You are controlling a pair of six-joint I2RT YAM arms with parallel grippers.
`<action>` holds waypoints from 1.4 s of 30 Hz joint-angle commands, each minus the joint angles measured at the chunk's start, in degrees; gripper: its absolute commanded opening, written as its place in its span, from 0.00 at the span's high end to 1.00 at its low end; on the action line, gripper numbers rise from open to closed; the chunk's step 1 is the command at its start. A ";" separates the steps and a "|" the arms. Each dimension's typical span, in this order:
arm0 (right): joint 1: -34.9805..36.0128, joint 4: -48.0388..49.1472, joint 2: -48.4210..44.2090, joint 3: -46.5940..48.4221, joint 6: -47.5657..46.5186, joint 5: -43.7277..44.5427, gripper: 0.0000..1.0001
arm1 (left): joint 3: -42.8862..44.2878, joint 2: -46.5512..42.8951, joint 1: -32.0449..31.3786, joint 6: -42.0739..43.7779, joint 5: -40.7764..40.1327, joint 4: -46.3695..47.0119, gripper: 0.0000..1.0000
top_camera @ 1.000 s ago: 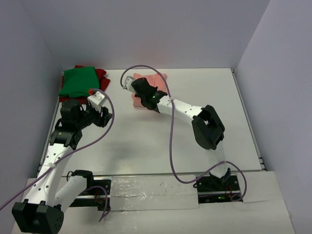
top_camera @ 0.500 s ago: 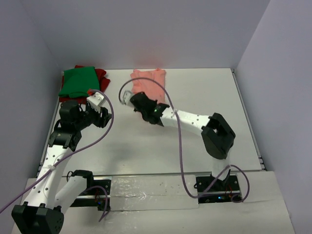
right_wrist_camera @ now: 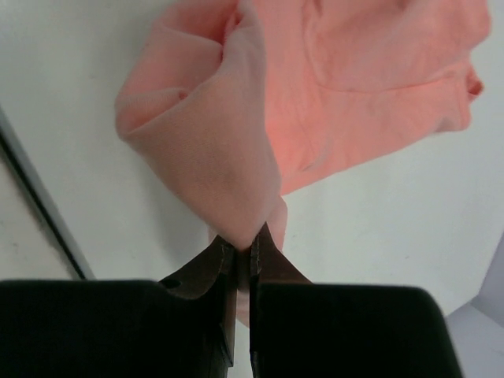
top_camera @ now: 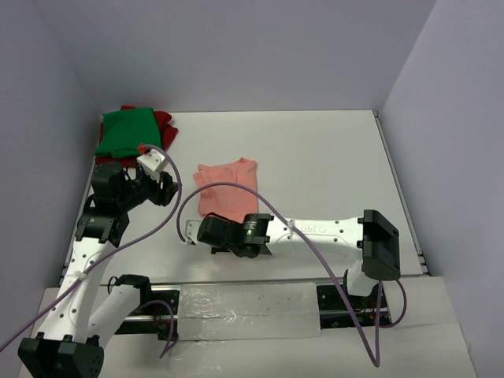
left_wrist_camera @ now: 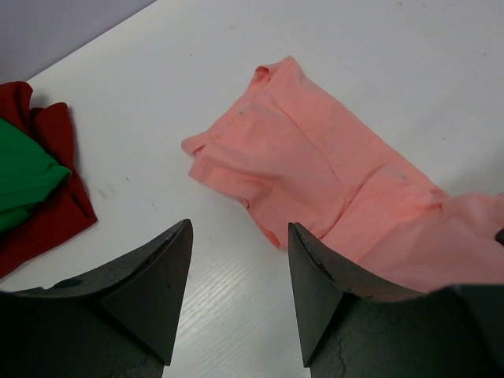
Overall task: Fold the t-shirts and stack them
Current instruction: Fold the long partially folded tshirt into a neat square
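The salmon-pink t-shirt (top_camera: 227, 189) lies rumpled on the table left of centre. My right gripper (top_camera: 208, 227) is shut on a bunched fold at its near edge; in the right wrist view the cloth (right_wrist_camera: 354, 79) rises from the closed gripper (right_wrist_camera: 244, 246). The bright green t-shirt (top_camera: 126, 130) lies folded on the dark red t-shirt (top_camera: 164, 123) at the back left corner. My left gripper (top_camera: 163, 189) is open and empty, just left of the pink t-shirt. The left wrist view shows that gripper (left_wrist_camera: 240, 260) above bare table, with the pink t-shirt (left_wrist_camera: 307, 157), the green t-shirt (left_wrist_camera: 20, 177) and the dark red t-shirt (left_wrist_camera: 47, 213).
Grey walls enclose the white table (top_camera: 331, 157) on the left, back and right. The right arm (top_camera: 315, 230) stretches low across the near part of the table. A purple cable (top_camera: 177, 213) loops beside the pink t-shirt.
My right gripper has pulled the pink t-shirt from the back of the table toward the near left. The right arm has swung down and stretched out. The left arm has barely moved.
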 commanded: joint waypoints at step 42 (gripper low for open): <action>-27.88 45.29 43.54 40.42 -24.15 11.19 0.19 | -0.07 0.92 1.13 0.11 3.06 1.35 0.39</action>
